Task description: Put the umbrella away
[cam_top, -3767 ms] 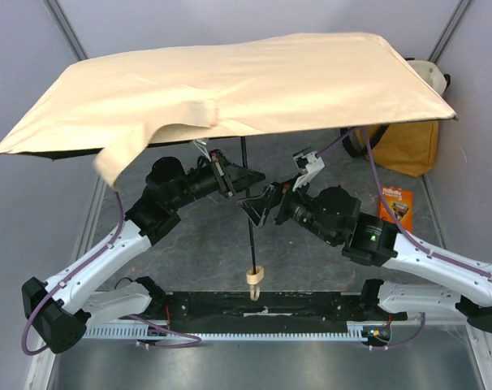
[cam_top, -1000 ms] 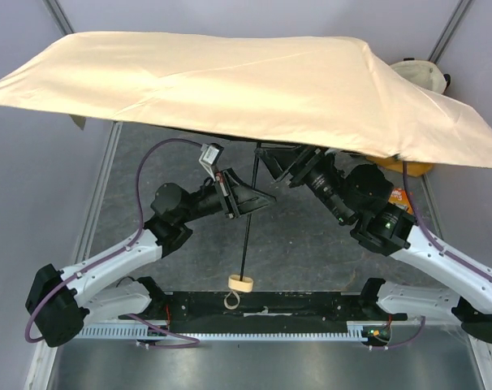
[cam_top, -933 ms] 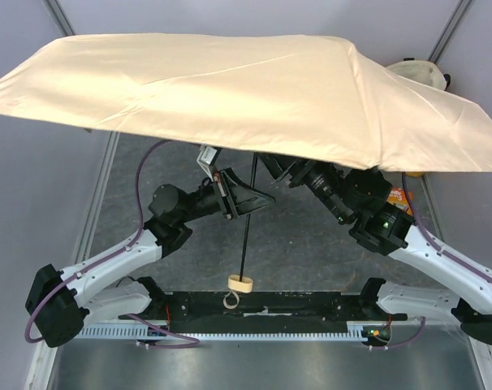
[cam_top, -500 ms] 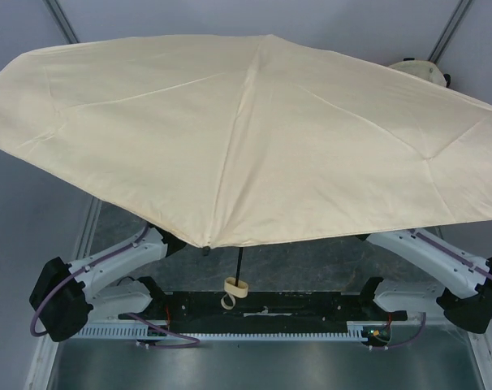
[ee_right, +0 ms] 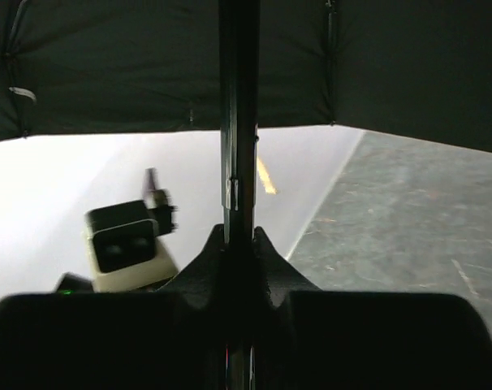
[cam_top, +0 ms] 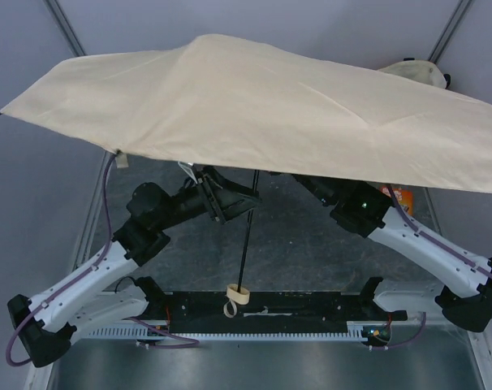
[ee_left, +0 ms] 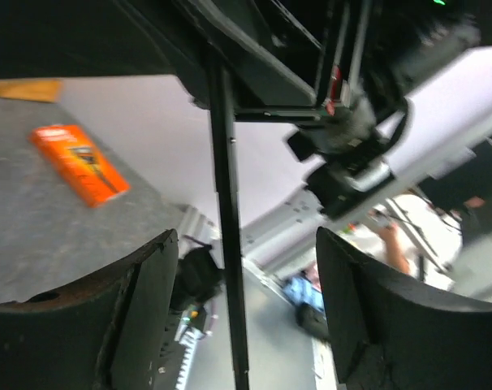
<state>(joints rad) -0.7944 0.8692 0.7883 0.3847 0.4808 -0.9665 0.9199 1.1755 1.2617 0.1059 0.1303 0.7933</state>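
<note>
I judge this the folding step: the umbrella [cam_top: 254, 106] is open, its canopy filling the upper half of the top view, its shaft [cam_top: 246, 236] nearly upright at centre, and its knob [cam_top: 236, 294] low by the arm bases. My right gripper [ee_right: 238, 244] looks clenched on the shaft. My left gripper [ee_left: 246, 237] is spread, with the shaft between its fingers and clear of both. Next, one hand should steady the shaft while the other draws the canopy down. The table [cam_top: 311, 252] is dark mottled grey with an orange box [ee_left: 79, 162] on it, and the walls [cam_top: 230, 16] are pale.

Dark grey mottled table [cam_top: 303, 244]; small orange pack [ee_left: 79, 165] lying flat, far right part.
</note>
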